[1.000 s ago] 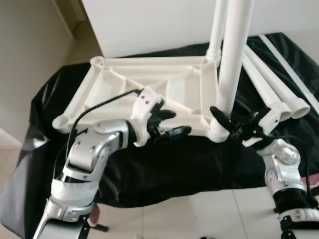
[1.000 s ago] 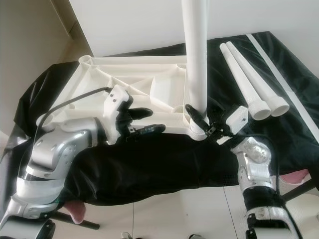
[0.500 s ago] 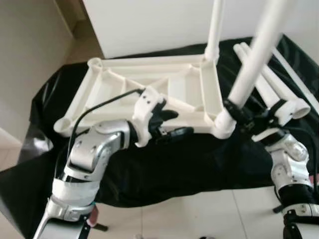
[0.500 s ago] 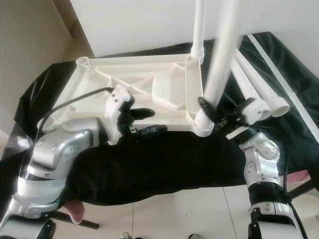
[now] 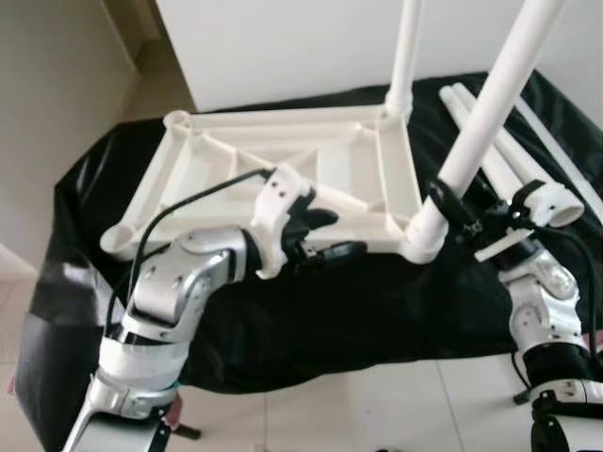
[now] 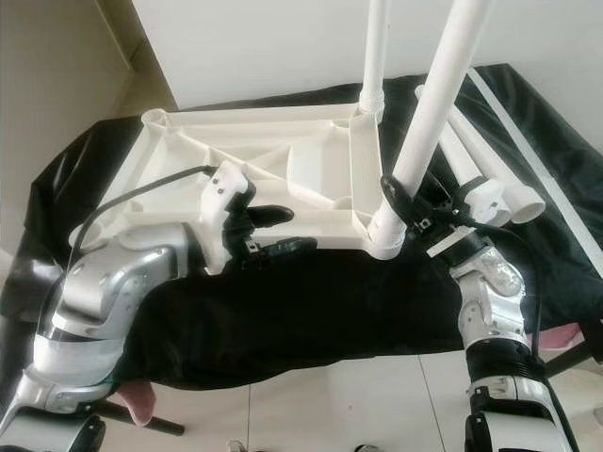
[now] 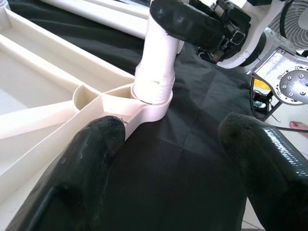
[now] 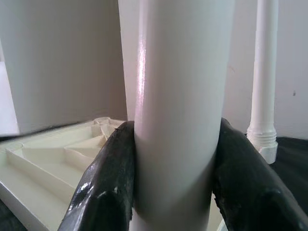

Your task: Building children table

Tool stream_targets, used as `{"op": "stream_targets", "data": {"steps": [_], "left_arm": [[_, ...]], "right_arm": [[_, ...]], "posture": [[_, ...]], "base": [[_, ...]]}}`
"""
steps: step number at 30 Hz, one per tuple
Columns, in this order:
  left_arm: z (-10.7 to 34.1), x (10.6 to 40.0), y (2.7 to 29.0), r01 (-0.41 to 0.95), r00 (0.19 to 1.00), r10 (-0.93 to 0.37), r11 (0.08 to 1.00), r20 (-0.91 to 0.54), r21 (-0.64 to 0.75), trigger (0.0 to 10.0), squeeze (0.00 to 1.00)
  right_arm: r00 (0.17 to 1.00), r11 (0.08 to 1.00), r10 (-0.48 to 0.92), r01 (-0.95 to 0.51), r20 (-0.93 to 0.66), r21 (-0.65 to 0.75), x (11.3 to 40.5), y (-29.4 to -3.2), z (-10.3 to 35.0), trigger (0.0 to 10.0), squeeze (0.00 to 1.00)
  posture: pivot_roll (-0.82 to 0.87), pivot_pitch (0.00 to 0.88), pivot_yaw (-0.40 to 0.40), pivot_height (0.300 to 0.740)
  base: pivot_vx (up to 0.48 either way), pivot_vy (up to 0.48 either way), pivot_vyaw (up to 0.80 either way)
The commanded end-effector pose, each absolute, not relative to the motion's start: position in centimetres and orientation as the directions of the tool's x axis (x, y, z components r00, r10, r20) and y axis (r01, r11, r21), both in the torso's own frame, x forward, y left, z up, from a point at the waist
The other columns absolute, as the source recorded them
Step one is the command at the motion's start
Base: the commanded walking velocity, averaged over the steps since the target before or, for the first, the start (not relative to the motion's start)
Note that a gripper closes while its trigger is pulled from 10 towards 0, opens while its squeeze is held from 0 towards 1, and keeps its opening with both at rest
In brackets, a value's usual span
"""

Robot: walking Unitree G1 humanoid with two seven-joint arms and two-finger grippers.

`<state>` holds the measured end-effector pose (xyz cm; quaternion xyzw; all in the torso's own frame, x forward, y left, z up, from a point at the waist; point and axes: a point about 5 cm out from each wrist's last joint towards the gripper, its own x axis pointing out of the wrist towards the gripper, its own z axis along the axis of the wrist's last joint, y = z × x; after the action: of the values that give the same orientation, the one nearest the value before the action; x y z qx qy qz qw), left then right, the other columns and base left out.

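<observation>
The white plastic tabletop (image 5: 283, 160) lies upside down on a black sheet. One white leg (image 5: 407, 47) stands upright in its far right corner. A second leg (image 5: 490, 104) sits in the near right corner socket (image 5: 424, 235) and leans to the right. My right gripper (image 5: 452, 202) is shut on this leg just above the socket; the right wrist view has the leg (image 8: 178, 96) squeezed between both fingers (image 8: 106, 178). My left gripper (image 5: 334, 234) is open at the tabletop's near rim, and one of its fingers (image 7: 91, 159) hovers above that rim.
Two loose white legs (image 6: 490, 179) lie on the black sheet (image 6: 283, 311) right of the tabletop, with a thin white strip (image 6: 528, 141) beyond them. A white wall stands behind. Tiled floor runs along the near side.
The leg in my right gripper has tipped from upright to leaning right, and the gripper has moved right with it. My left arm has stayed put.
</observation>
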<state>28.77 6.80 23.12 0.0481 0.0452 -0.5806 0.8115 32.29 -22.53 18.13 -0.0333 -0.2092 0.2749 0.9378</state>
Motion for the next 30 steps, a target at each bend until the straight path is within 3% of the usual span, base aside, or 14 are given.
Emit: {"op": "stream_targets", "data": {"steps": [1,9,20,26,30], "left_arm": [[23.2,29.0,6.9,0.934,0.356,-0.926,0.355,-0.127,0.033,10.0,0.0],[23.2,28.9,6.9,0.935,0.354,-0.927,0.353,-0.126,0.031,10.0,0.0],[23.2,28.9,6.9,0.935,0.353,-0.927,0.352,-0.129,0.031,10.0,0.0],[23.2,28.9,6.8,0.936,0.352,-0.927,0.351,-0.128,0.034,10.0,0.0],[23.3,28.9,6.8,0.936,0.353,-0.927,0.351,-0.127,0.034,10.0,0.0]], "right_arm": [[0.84,0.84,0.536,-0.521,0.083,-0.152,31.0,-22.6,11.8,10.0,0.0],[0.825,0.815,0.561,-0.537,0.065,-0.218,30.6,-21.9,11.4,10.0,0.0],[0.862,0.85,0.506,-0.493,0.027,-0.188,31.0,-22.2,10.8,10.0,0.0],[0.902,0.9,0.427,-0.43,-0.057,-0.066,32.1,-22.7,10.0,10.0,0.0],[0.905,0.904,0.421,-0.424,-0.053,-0.059,32.2,-22.8,10.1,10.0,0.0]], "posture": [[-0.01,0.113,0.127,0.74],[-0.01,0.11,0.125,0.74],[-0.01,0.108,0.13,0.74],[-0.01,0.105,0.126,0.74],[-0.01,0.104,0.124,0.74]], "base": [[0.0,0.0,0.0],[0.0,0.0,0.0],[0.0,0.0,0.0],[0.0,0.0,0.0],[0.0,0.0,0.0]]}}
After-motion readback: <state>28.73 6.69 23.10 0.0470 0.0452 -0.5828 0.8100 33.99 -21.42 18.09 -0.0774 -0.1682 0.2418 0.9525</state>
